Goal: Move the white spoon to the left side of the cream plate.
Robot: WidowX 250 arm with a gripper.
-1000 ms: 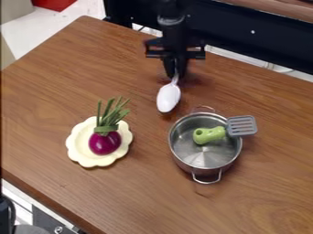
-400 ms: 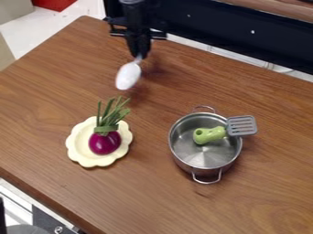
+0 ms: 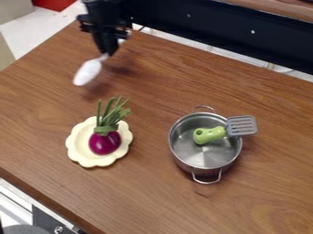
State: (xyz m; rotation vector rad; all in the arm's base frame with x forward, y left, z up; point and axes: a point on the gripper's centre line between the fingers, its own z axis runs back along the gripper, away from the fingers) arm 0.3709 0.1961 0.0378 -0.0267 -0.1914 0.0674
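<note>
Camera view: the white round-ended spoon (image 3: 87, 72) is pinched in the black two-finger gripper (image 3: 108, 51), beyond the cream wavy-edged plate (image 3: 76, 143); if it is swung too low, the round purple onion (image 3: 105, 143) with green leaves (image 3: 109, 117) could be bumped

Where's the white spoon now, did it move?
Yes, it went left across the picture: the white spoon was right of the cream plate, now it's beyond the plate's far edge.

Brown wood-grained tabletop (image 3: 147, 201), black panel (image 3: 238, 36) behind, pale floor (image 3: 34, 34) and red patch (image 3: 56, 3) at upper left
</note>
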